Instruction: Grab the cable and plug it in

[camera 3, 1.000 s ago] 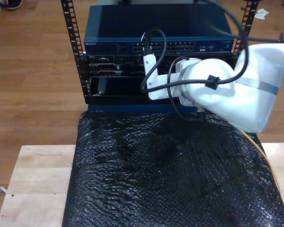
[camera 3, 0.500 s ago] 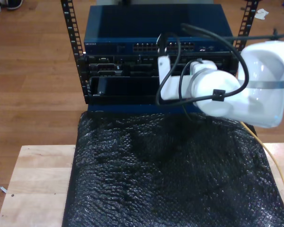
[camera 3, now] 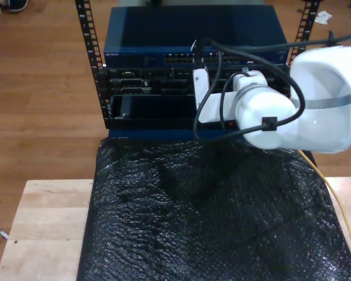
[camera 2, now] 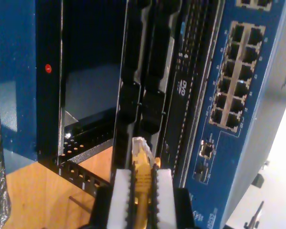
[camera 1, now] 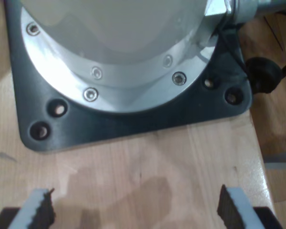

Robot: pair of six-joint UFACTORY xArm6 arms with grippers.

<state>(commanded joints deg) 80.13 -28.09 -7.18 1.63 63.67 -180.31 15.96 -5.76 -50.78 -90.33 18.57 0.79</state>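
The yellow cable [camera 2: 143, 182] is pinched between the white pads of my second gripper [camera 2: 142, 172], and its clear plug [camera 2: 139, 144] sticks out past the fingertips. The plug hovers just short of the dark modules [camera 2: 150, 90] of the rack, beside the blue switch [camera 2: 257, 138] and its block of ports [camera 2: 238, 76]. In the exterior view the second arm [camera 3: 281, 111] reaches toward the rack front, and the cable [camera 3: 338, 208] trails off down the exterior view's right. My first gripper [camera 1: 136, 205] is open over bare wood, facing an arm's round base [camera 1: 119, 67].
A black bubble-wrap sheet [camera 3: 210, 216] covers the wooden table [camera 3: 41, 228] in front of the rack. Thick black arm cables [camera 3: 213, 82] loop around the second arm's wrist. Perforated rack rails [camera 3: 88, 41] flank the switch [camera 3: 193, 35]. A black base plate [camera 1: 133, 124] lies under the round base.
The second arm has moved toward the exterior view's right along the rack front, most of it in the first half second. The trailing cable followed it.
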